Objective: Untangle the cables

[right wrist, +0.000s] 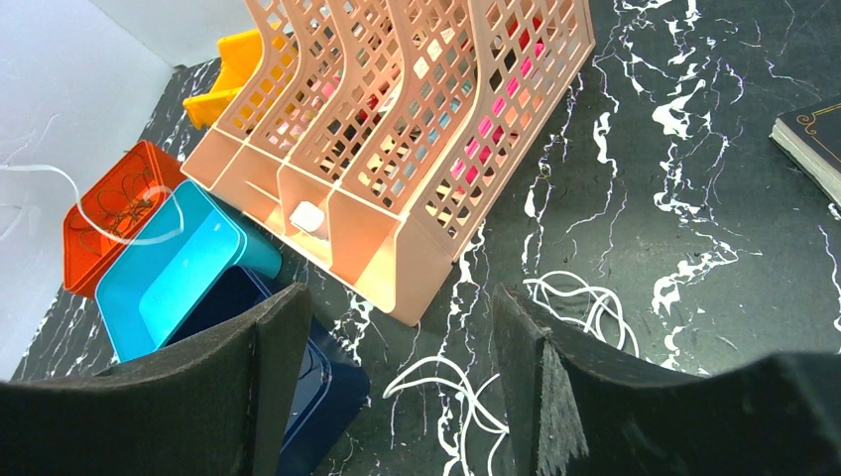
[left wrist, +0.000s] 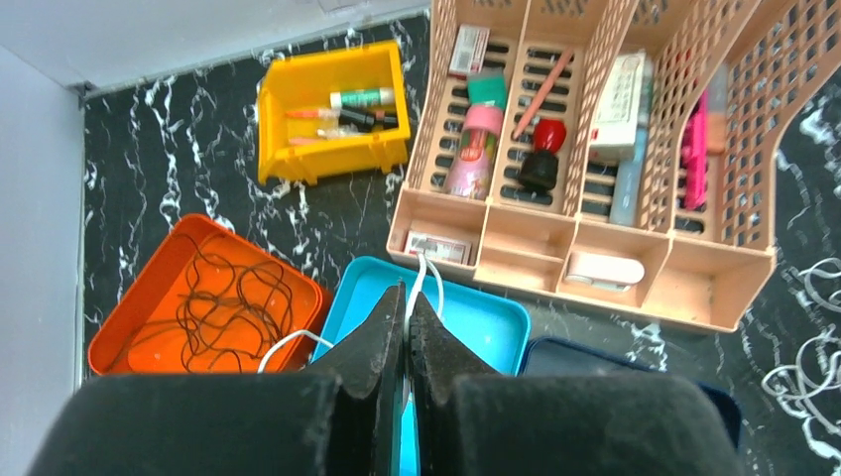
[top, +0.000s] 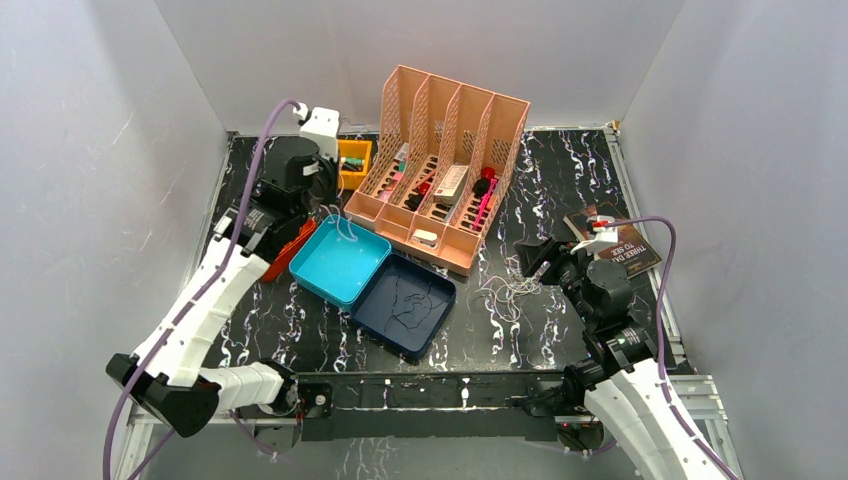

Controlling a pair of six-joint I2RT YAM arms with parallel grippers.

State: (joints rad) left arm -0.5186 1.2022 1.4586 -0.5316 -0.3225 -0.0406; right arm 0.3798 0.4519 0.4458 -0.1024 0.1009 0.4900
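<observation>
The bench (top: 560,170) is black marble-patterned with white veins, which makes pale wire hard to pick out against it. It is boxed in by a plain white back wall (top: 300,50) at 12 o'clock and by white side walls at 9 and 3 o'clock. A metal rail runs along its near edge at 6 o'clock.

The left gripper (left wrist: 407,297) is pinched tight on a white cable (left wrist: 424,283), which curls out from between its tips above the light-blue tray (top: 340,262), at about 9 o'clock of the bench's middle. The right gripper (right wrist: 397,302) stands wide with nothing between its pads. It hangs over the loose white cables (top: 505,292), which lie tangled on the bare surface at about 4 o'clock.

Dark cables (left wrist: 213,307) lie coiled in the orange tray (left wrist: 119,327) at the far 9 o'clock edge. More thin dark wire lies in the navy tray (top: 440,325) at 7 o'clock, touching the light-blue one.

A peach file organiser (top: 440,170) full of small items stands at 12 o'clock. A yellow bin (top: 353,160) sits at 11 o'clock and a dark book (top: 615,240) at 3 o'clock.
</observation>
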